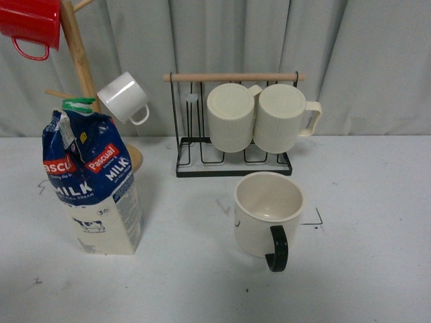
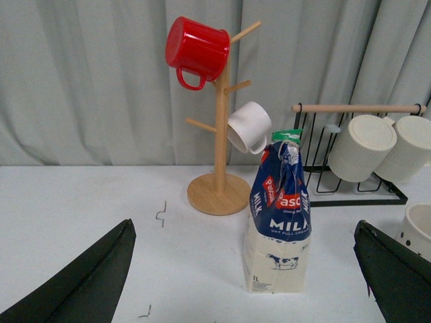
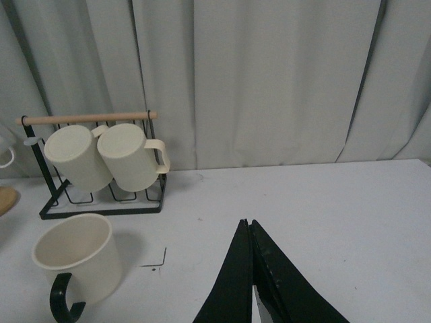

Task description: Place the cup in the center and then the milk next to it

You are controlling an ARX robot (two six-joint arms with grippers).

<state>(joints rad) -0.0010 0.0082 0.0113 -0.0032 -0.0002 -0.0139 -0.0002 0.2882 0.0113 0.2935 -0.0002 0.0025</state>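
Observation:
The cup (image 1: 268, 214), a wide cream mug with a black C-shaped handle, stands upright near the table's middle in the front view, handle toward me. It also shows in the right wrist view (image 3: 77, 259) and its rim in the left wrist view (image 2: 417, 230). The milk (image 1: 91, 182), a blue-and-cream carton with a green cap, stands upright at the left. In the left wrist view the milk (image 2: 279, 222) stands ahead of my open left gripper (image 2: 246, 276), between its wide-spread fingers (image 2: 101, 269). My right gripper (image 3: 248, 225) is shut and empty, to the right of the cup. Neither gripper shows in the front view.
A black wire rack (image 1: 232, 165) with two ribbed cream mugs (image 1: 259, 118) stands behind the cup. A wooden mug tree (image 1: 77, 47) behind the milk holds a red mug (image 1: 30, 23) and a small white mug (image 1: 124, 97). A grey curtain hangs behind the table.

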